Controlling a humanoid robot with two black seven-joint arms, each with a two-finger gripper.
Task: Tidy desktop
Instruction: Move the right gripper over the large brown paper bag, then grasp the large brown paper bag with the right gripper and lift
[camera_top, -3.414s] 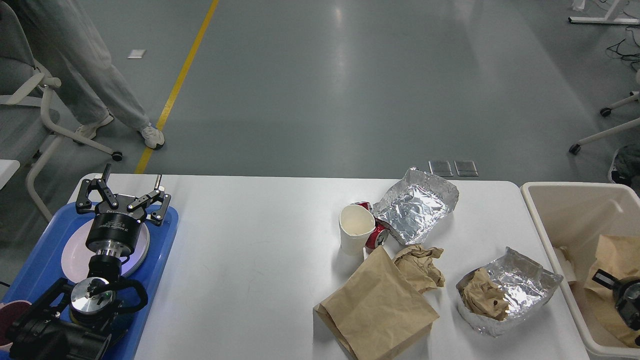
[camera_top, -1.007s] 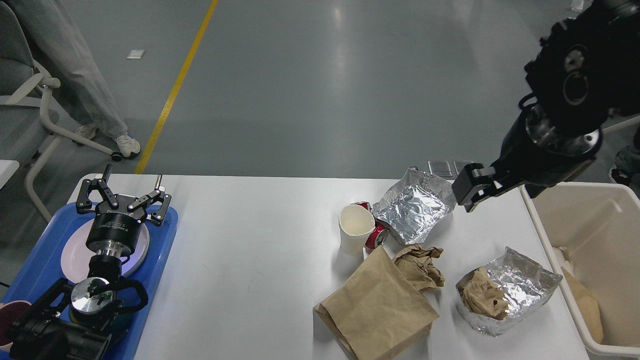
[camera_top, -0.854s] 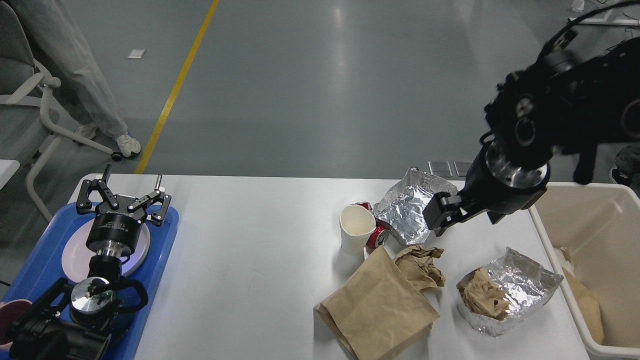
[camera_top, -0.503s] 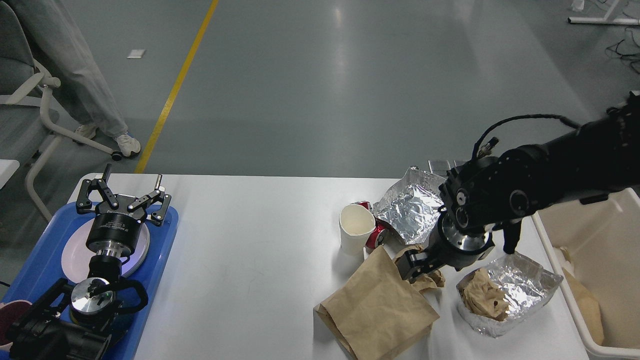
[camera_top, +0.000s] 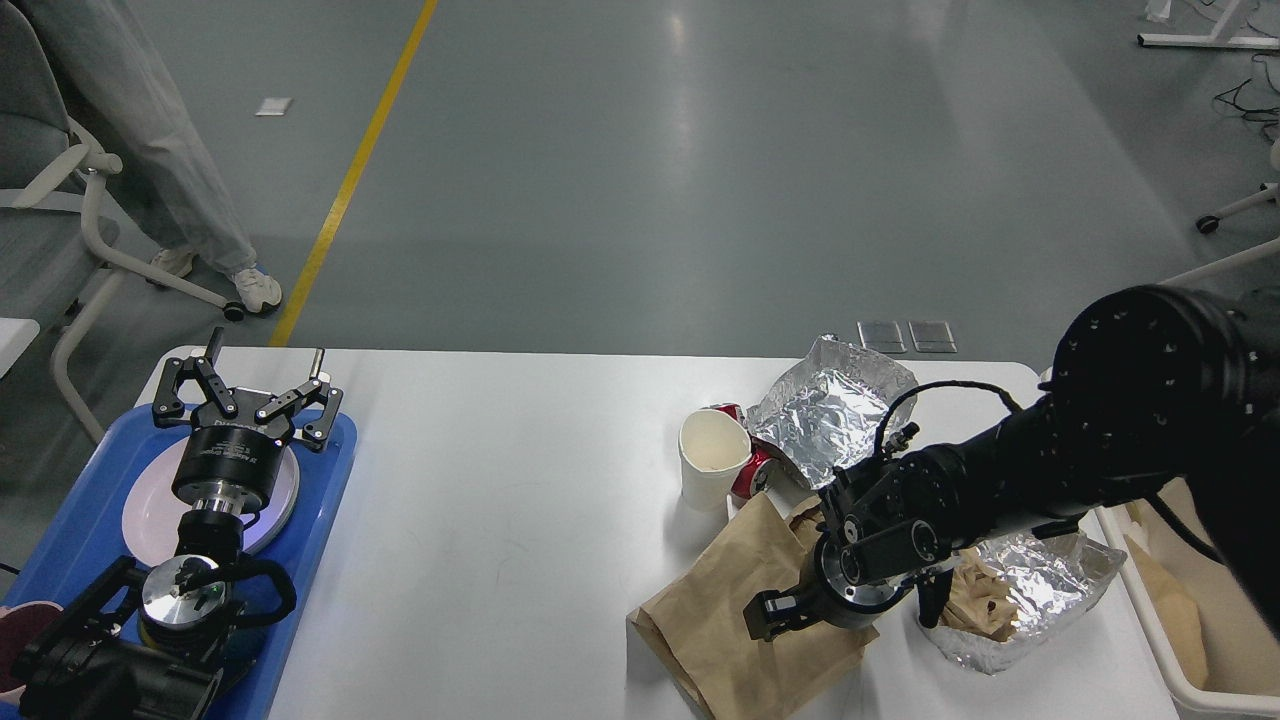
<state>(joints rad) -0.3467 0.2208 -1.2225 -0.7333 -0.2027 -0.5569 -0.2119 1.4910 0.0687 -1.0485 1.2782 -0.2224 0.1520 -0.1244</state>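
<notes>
The desktop is a large white table surface that fills the lower half of the head view, and I use the paper cup near its middle as the reference for all places. The cup is white and stands upright with its mouth open. Just right of the cup, touching it, a red can lies on its side, and further right of that is an open foil tray with crumpled walls. In front of the cup, toward the robot, a flat brown paper bag lies on the desktop. The right gripper is low over this bag, in front and a little right of the cup; it is dark and seen nearly end-on, so I cannot tell if its fingers are spread or pressed together, or if they touch the bag. Right of the gripper, partly hidden by the arm, a second foil tray holds crumpled brown paper. Far right of the cup, at the desktop's edge, stands a cream bin. Far left of the cup a blue tray carries a white plate, and the left gripper hangs over this plate with its fingers spread wide and holding nothing.
</notes>
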